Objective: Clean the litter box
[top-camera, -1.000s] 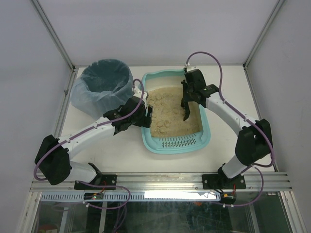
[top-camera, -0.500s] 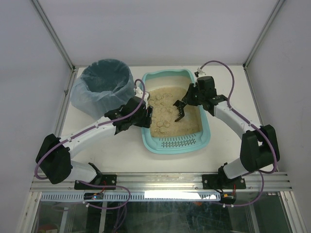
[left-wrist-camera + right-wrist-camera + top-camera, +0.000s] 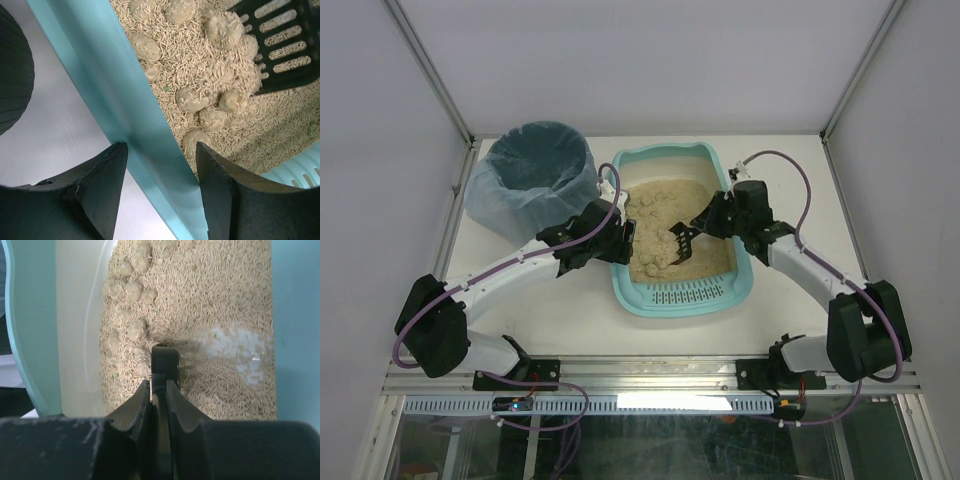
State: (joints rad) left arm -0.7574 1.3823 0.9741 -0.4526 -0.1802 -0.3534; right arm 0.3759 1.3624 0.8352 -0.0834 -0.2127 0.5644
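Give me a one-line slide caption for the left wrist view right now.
Left hand grips the litter box wall; a black slotted scoop rests against piled clumps.

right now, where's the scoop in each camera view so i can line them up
Top external: scoop at the centre of the litter box, in the right gripper.
Left wrist: its slotted head at top right.
Right wrist: only the handle, lower centre.
Shared landmark: the litter clumps beside the scoop.
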